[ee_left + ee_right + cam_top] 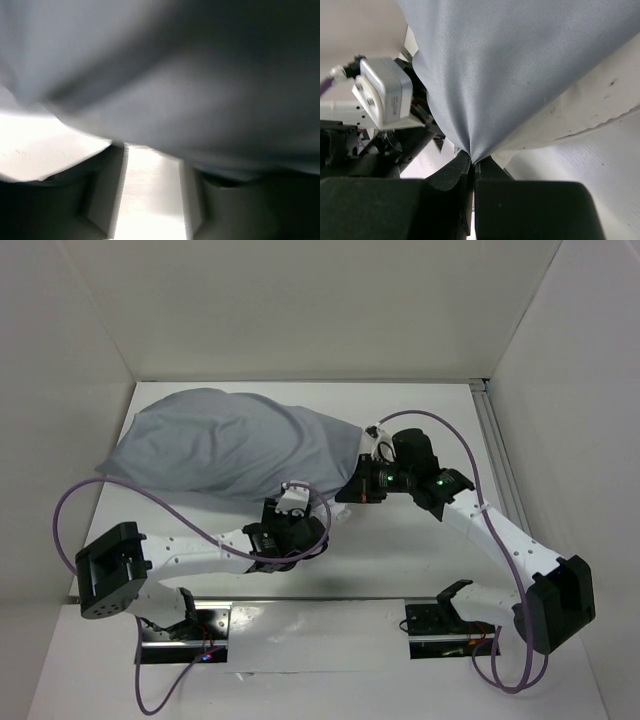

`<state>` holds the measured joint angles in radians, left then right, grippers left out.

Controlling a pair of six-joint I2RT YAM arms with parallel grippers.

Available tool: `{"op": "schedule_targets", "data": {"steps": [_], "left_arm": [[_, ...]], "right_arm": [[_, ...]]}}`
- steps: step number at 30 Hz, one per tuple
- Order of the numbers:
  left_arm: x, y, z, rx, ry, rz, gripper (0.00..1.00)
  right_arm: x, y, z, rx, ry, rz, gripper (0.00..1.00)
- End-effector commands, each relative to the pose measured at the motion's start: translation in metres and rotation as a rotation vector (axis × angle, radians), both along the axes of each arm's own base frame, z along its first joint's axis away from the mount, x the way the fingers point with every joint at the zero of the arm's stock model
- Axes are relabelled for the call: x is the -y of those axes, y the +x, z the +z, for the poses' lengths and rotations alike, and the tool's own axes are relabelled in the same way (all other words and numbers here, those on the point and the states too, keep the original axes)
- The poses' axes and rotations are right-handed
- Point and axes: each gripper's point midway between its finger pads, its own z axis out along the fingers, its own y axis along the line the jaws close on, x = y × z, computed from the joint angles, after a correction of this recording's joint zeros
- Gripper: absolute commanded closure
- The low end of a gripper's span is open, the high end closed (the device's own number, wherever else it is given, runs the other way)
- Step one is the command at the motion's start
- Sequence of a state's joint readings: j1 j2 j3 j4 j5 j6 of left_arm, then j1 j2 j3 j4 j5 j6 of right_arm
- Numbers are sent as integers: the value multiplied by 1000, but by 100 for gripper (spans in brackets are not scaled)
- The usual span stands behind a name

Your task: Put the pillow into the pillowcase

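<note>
The right tool [472, 165] is pressed together on a pinch of the grey pillowcase [520, 65] at its open end, where the white pillow [580, 110] shows just beside the gathered cloth. The left tool [150, 200] stands spread under the pillowcase's near edge, gripping none of it. The pillowcase lies plump on the table [420, 550], the pillow almost wholly inside it.
</note>
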<state>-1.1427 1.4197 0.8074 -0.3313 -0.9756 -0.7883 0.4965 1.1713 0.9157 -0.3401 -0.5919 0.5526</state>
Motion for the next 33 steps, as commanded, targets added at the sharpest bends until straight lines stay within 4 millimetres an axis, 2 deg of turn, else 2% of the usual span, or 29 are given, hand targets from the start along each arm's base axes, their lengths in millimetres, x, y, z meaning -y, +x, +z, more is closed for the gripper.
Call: {"op": "schedule_targets", "data": {"steps": [1,5,8,9,12,13,14,15,16,17,18,19,20,21,22,23,24,25,27,28,29,30,31,32,33], "left_arm": [[-2,18,31,77,-56,60,47],[-3,25,44,81,-56,60,100],[13,21,72,69,-117,-29,100],[30,15,101,62,-224,-122,100],[61,1,165,98,-346,-365,100],[83,-11,210,116,-455,-501,100],[91,-17,234,139,-484,-569,100],[102,-21,247,132,-501,-628,100],[117,-33,287,147,-577,-725,100],[135,-33,288,126,-573,-776,100],[146,-37,297,119,-594,-822,100],[156,-47,325,136,-645,-897,100],[170,-45,322,114,-643,-923,100],[175,-48,331,118,-658,-949,100],[177,-52,353,142,-699,-975,100],[181,-60,361,132,-724,-1020,100],[183,-64,365,123,-729,-1045,100],[180,-71,386,154,-760,-1081,100],[178,-84,398,132,-793,-1128,100],[173,-90,410,134,-813,-1140,100],[172,-90,416,145,-820,-1143,100],[169,-87,417,141,-827,-1127,100],[170,-77,413,141,-817,-1095,100],[176,-63,405,122,-813,-1065,100],[180,-52,401,94,-832,-1046,100]], "right_arm": [[-6,0,47,98,86,40,100],[-5,2,49,100,82,32,100],[-2,6,52,106,78,12,100],[0,14,58,117,83,-3,100],[5,34,59,111,77,-41,100],[6,42,63,116,87,-58,100],[9,50,61,100,97,-80,100],[8,58,54,74,104,-89,100],[5,70,64,116,143,-96,100],[5,74,55,71,168,-118,100],[4,86,49,54,176,-136,100],[2,94,47,69,192,-151,100],[3,99,44,42,209,-173,100],[1,102,43,34,223,-171,100],[3,108,46,45,239,-184,100],[2,106,43,27,242,-180,100],[9,107,49,40,238,-210,100],[12,103,49,34,216,-219,100],[26,100,53,51,196,-258,100],[33,89,60,67,186,-273,100],[41,84,52,49,173,-297,100],[53,77,60,78,174,-336,100],[59,72,58,59,172,-369,100],[66,64,39,6,154,-402,100],[71,60,37,-28,176,-451,100]]}}
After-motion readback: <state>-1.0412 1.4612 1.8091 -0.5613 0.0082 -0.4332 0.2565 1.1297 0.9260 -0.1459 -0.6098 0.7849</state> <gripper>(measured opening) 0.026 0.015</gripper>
